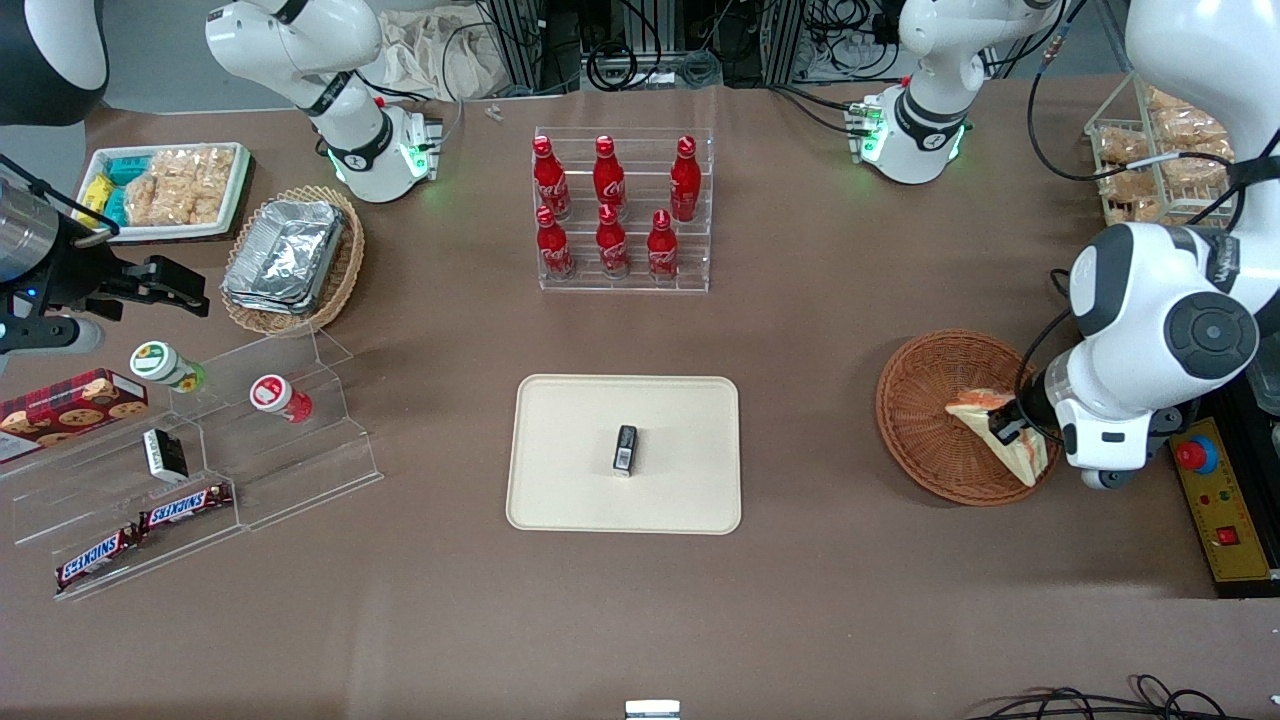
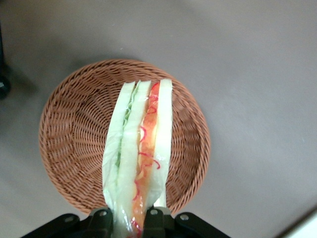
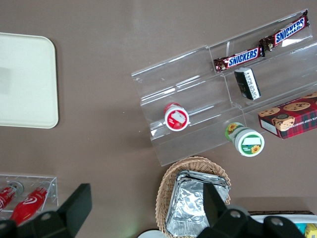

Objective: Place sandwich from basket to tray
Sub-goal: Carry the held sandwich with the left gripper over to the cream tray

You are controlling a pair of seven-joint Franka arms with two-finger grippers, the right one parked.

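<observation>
**Operator:** Starting close in: my gripper [image 2: 130, 221] has its fingers [image 2: 101, 221] pinched onto one end of the sandwich [image 2: 141, 148], wrap and all. The wedge hangs out over the basket [image 2: 69, 139], apparently lifted off the weave.

**Spotter:** How firm does that hold look?

**Operator:** Only the end is pinched, so I judge it could swing or slip in the film. I want a slow, level lift before any sideways travel, clearing the basket rim first.

**Spotter:** And farther out?

**Operator:** From the front, the tray [image 1: 560, 490] lies well apart, toward the parked arm's end, with a small dark box [image 1: 625, 448] at its middle. I aim for bare tray beside that box and set down low.
</observation>
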